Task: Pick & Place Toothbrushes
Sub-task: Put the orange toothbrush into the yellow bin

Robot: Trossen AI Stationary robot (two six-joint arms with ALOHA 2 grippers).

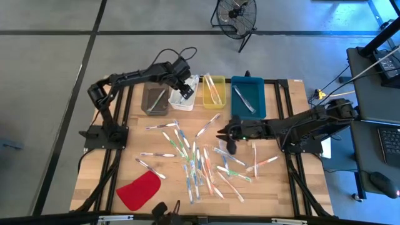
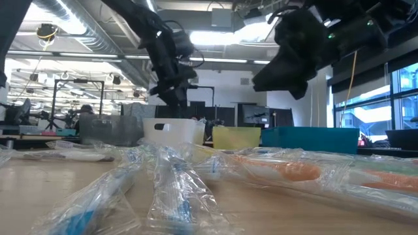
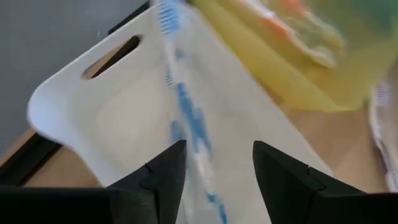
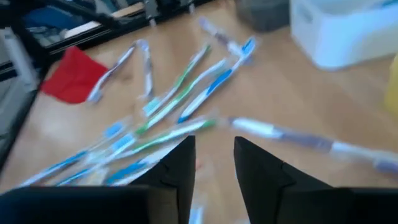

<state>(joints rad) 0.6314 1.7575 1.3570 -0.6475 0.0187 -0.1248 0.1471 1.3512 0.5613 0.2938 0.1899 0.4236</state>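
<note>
Dozens of wrapped toothbrushes (image 1: 194, 159) lie scattered just below the white bin (image 1: 184, 94). The left gripper (image 3: 214, 171) hovers over that bin, jaws parted around a blue toothbrush (image 3: 183, 115). The right gripper (image 4: 214, 158), jaws narrowly apart and empty, hangs above the scatter. They look light, stiff and slippery in film, so pinch mid-handle.

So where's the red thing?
In the high view, the flat red piece lies at the table's near left corner, just left of the scattered toothbrushes.
</note>
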